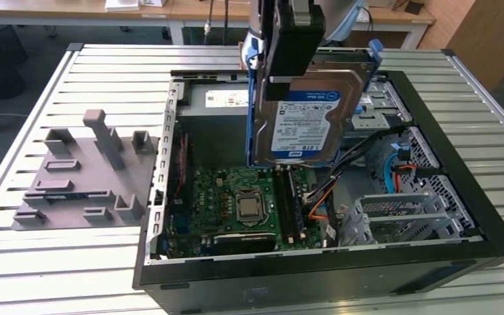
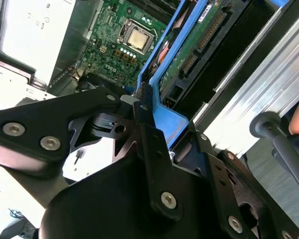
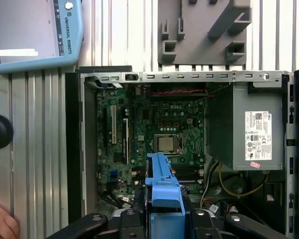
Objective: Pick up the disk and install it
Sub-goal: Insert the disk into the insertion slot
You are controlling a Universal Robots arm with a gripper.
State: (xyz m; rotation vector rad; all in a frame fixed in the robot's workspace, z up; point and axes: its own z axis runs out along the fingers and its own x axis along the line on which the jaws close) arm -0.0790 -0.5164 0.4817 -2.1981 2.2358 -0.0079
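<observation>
We see the gripper [image 1: 278, 80] clenched on the top edge of the disk [image 1: 312, 125], pinching its blue carrier so the drive hangs on edge, label outward; it hovers above the open computer case [image 1: 340, 279], over the motherboard [image 1: 234, 197], touching nothing below. We judge this edge-on hold keeps the drive's body free for sliding into a bay.

disk [image 1: 309, 121] sticker: white and blue, small print plus a barcode, on its flat face
power supply [image 1: 215, 125] sticker: white, barcodes and tiny print, far end of the case [image 1: 322, 279]
pendant [image 3: 35, 35]: dark lettering down its blue rim
</observation>
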